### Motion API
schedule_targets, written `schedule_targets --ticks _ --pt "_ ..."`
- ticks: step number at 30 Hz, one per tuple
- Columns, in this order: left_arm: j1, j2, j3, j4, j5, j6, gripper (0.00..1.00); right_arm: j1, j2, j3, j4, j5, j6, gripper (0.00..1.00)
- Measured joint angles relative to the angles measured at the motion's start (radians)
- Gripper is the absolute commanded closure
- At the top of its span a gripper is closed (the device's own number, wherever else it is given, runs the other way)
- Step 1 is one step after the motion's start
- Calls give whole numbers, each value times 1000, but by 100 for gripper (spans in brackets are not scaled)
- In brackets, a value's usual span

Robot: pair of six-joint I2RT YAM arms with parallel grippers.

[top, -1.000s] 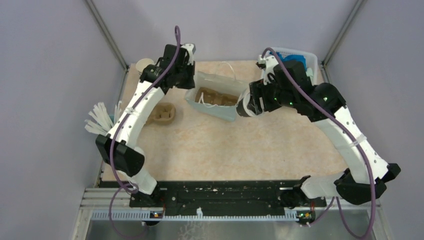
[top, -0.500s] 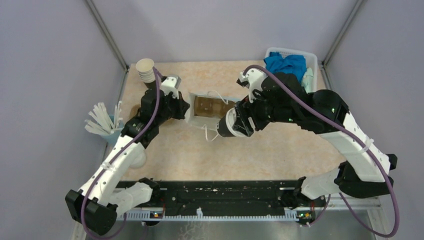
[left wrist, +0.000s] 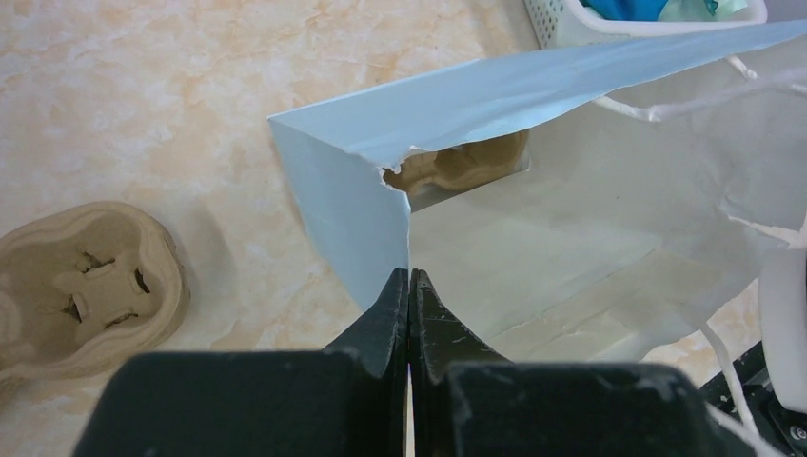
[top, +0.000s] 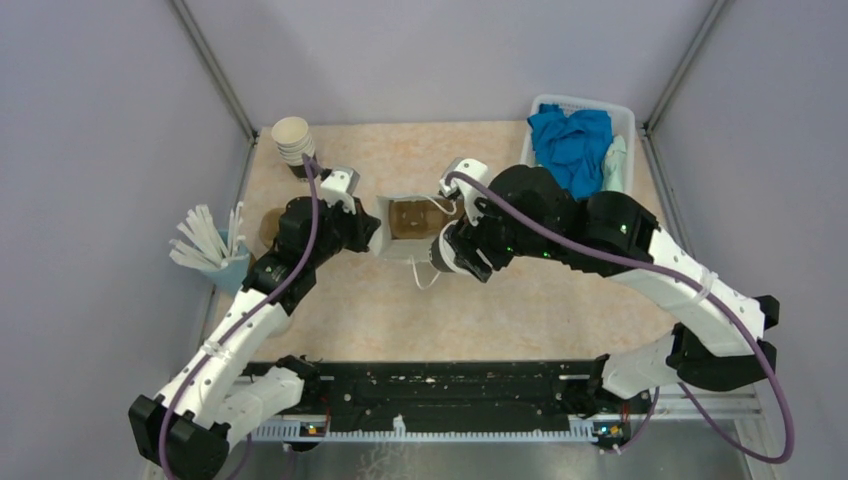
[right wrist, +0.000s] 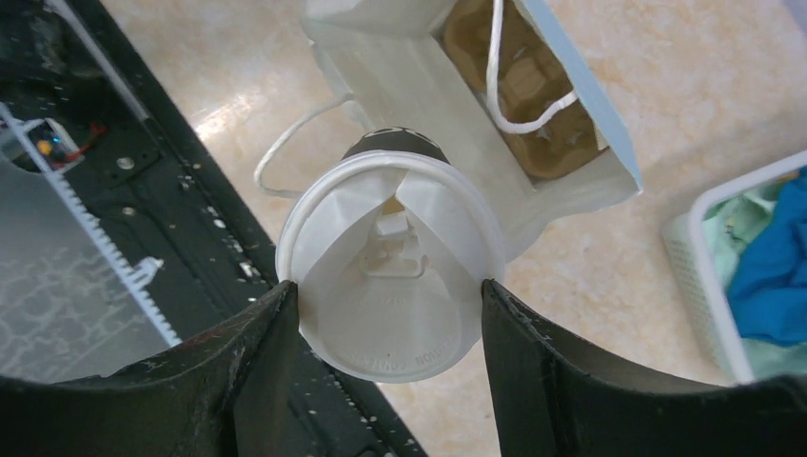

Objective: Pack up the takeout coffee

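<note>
The takeout coffee point(right wrist: 400, 328), a dark brown cup with a round white lid, is held on its side in my right gripper point(right wrist: 390, 286), the fingers shut on the lid's rim. In the top view the coffee point(top: 443, 256) is at the near right corner of the white paper bag point(top: 400, 245). The bag lies open with a cardboard cup carrier point(top: 408, 216) inside. My left gripper point(left wrist: 409, 276) is shut on the bag's left edge point(left wrist: 381, 228). In the top view it point(top: 368, 228) sits at the bag's left side.
A second cardboard carrier point(left wrist: 86, 286) lies on the table left of the bag. A stack of lidless cups point(top: 292, 142) stands at the back left. A holder of white sticks point(top: 205, 240) is at the left edge. A white basket with blue cloth point(top: 575, 135) is at the back right.
The left arm has pulled the bag nearer and to the left, holding its edge. The right gripper has carried the coffee left and nearer, to the bag's corner.
</note>
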Motion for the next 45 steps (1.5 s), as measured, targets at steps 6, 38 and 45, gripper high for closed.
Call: schedule_targets --ticks 6,38,45 --pt "0 2 0 0 8 7 100 4 8 -16 42 79 -151 43" --pt "0 -38 -32 -7 37 84 100 31 77 -399 411 153 -758 48" --pt "0 -50 -50 -6 37 95 100 31 144 -417 470 201 -771 47"
